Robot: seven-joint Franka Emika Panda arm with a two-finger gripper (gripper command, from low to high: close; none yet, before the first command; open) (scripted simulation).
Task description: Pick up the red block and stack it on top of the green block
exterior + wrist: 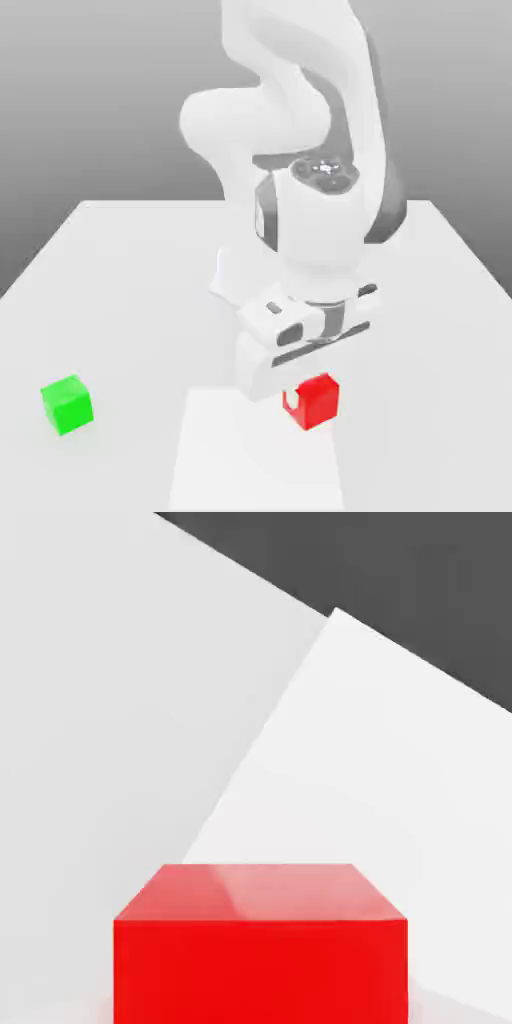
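So far, the gripper [309,389] grips the red block [315,402]; lifting and stacking on the green block [68,405] remain.

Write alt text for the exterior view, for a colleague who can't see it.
A white robot arm's gripper is closed on a matte red cube; a matte green cube sits apart at the exterior view's left.

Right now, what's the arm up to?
The robot arm has its gripper down at the red block, with the fingers closed on it. The green block sits apart on the table, toward the exterior view's left. The red block has not been stacked on it yet.
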